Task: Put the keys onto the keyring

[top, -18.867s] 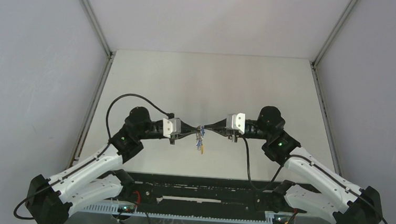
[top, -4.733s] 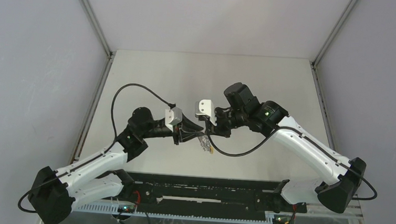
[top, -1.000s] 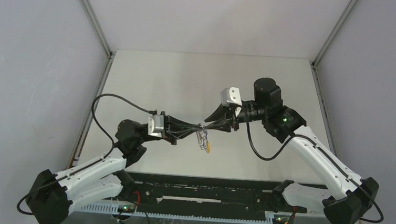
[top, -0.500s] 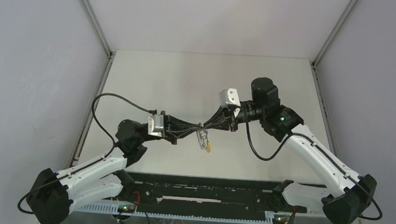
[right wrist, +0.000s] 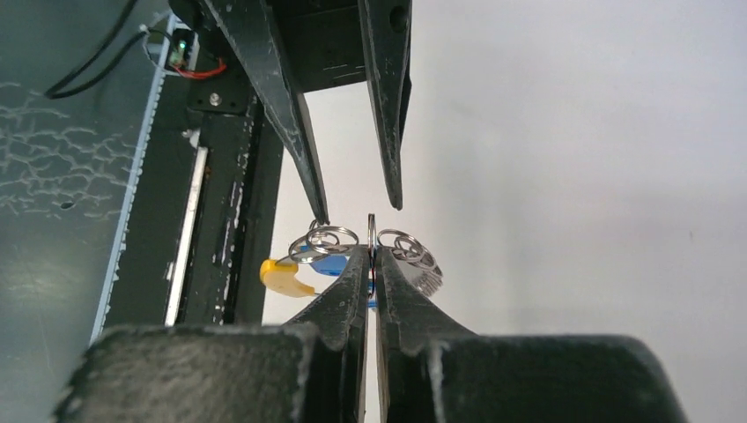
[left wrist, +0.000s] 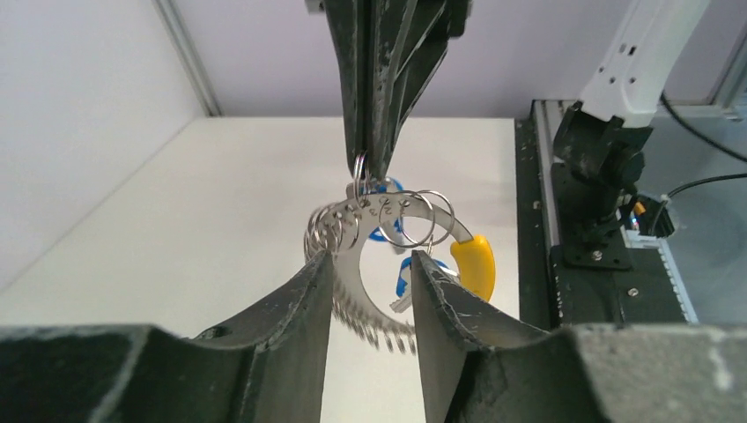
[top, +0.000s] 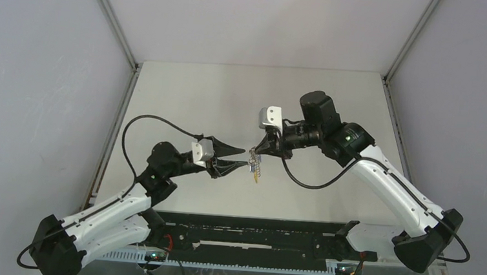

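Right gripper (top: 253,154) pinched the keyring (left wrist: 370,307) shut, holding it hanging in the air; my left gripper (top: 246,158) stood partly open, jaws either side, gripping nothing; blue keys (left wrist: 404,277) already hung on it; whether any remained, I couldn't tell.

- Pale grey walls (top: 36,97) are enclosing the space on three sides.
- Metal posts (top: 110,18) are running up the back corners.
- An off-white table (top: 231,91) is lying evenly lit.
- A black rail (top: 254,232) is lining its near edge.
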